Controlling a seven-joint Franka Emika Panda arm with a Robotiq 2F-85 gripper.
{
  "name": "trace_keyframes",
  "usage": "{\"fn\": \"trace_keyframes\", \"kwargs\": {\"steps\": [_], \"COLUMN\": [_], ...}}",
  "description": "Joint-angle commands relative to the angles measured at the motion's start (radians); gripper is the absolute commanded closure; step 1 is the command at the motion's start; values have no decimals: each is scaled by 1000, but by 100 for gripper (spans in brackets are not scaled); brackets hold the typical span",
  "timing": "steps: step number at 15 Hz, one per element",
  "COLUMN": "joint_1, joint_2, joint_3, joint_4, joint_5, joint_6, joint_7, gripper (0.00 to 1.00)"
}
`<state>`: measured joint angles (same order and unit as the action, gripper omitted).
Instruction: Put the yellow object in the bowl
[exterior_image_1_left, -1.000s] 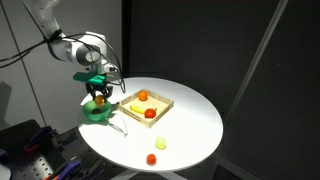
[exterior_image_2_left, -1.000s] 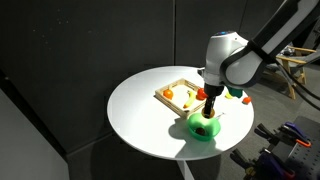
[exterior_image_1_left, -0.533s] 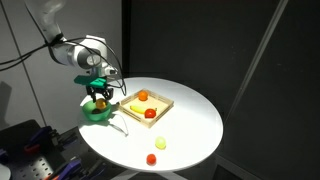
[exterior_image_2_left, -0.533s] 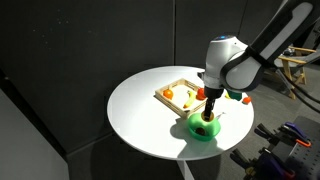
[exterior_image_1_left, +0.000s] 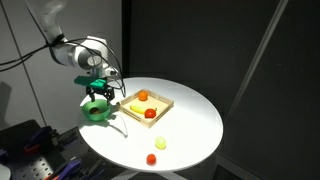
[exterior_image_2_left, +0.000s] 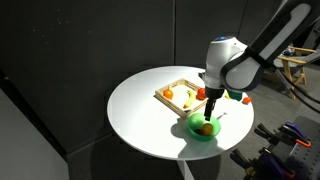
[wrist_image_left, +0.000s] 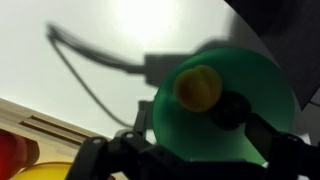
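Note:
The yellow object (wrist_image_left: 198, 85) lies loose inside the green bowl (wrist_image_left: 265, 75), a little off its middle, and shows as a yellowish spot (exterior_image_2_left: 206, 127) in an exterior view. My gripper (wrist_image_left: 190, 160) hangs just above the bowl with its dark fingers (wrist_image_left: 95, 155) spread wide and nothing between them. In both exterior views the gripper (exterior_image_1_left: 97, 96) (exterior_image_2_left: 211, 101) stands straight over the bowl (exterior_image_1_left: 95, 114) (exterior_image_2_left: 192, 131), near the edge of the round white table (exterior_image_1_left: 185, 125).
The square light-wood tray (exterior_image_1_left: 161, 104) (exterior_image_2_left: 176, 86) sits beside the bowl and holds small yellow, orange and red pieces. Another yellow piece (exterior_image_1_left: 160, 144) and a red one (exterior_image_1_left: 151, 159) lie near the table's front edge. A thin shadow (wrist_image_left: 80, 70) runs across the table by the bowl.
The jaws have opened from partly open to wide. The yellow object left the fingers and now rests in the bowl. The arm has hardly moved.

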<state>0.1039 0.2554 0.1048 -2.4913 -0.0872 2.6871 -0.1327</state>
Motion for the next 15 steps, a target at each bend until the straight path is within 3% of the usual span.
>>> {"fn": "trace_keyframes", "kwargs": {"steps": [1, 9, 15], "joint_1": [0, -13, -37], "joint_2": [-41, -129, -225], "joint_3": [-22, -63, -64], "joint_4": [0, -8, -19], "joint_5": [-1, 6, 54], "joint_6": [-61, -133, -222], "joint_7": [74, 197, 186], "gripper": [0, 0, 0]}}
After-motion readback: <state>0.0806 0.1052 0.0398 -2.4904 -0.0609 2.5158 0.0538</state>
